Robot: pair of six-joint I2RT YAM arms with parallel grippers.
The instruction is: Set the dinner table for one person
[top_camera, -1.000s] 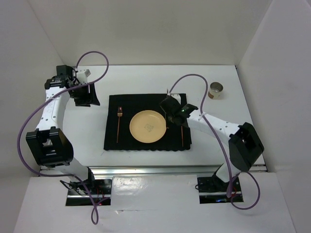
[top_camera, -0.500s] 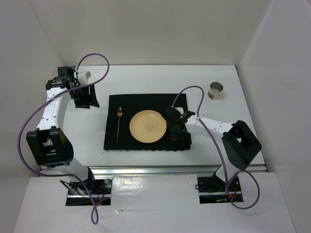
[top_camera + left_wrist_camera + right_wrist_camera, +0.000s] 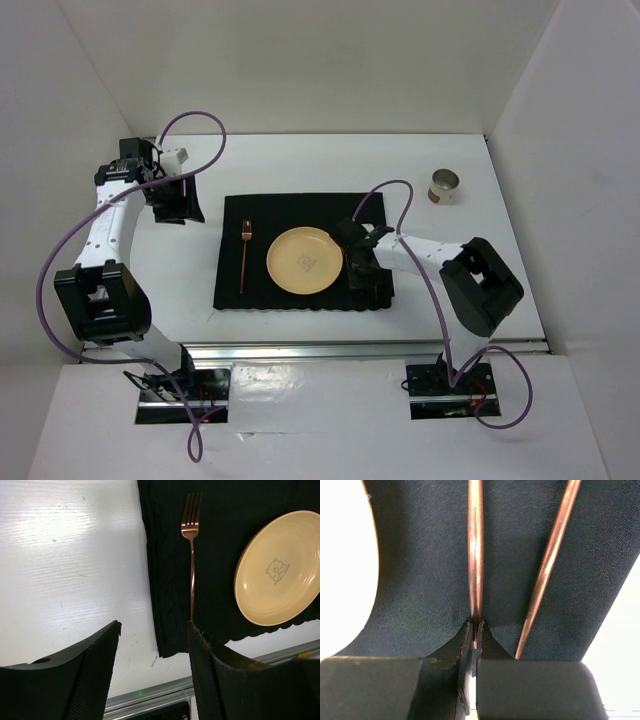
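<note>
- Much looks done: a black placemat (image 3: 300, 210) lies mid-way on the dinner table (image 3: 300, 160), carrying a cream plate (image 3: 305, 261) and a fork (image 3: 245, 250).
- The right gripper (image 3: 475, 632) pinches a copper handle (image 3: 475, 555) right of the plate, with a second handle (image 3: 547, 575) just beside it.
- The left gripper (image 3: 155, 627) hangs wide open.
- A small cup (image 3: 444, 186) stands well apart and probably remains to be placed.
- The table is plain white, with a silver rail at its near edge.
</note>
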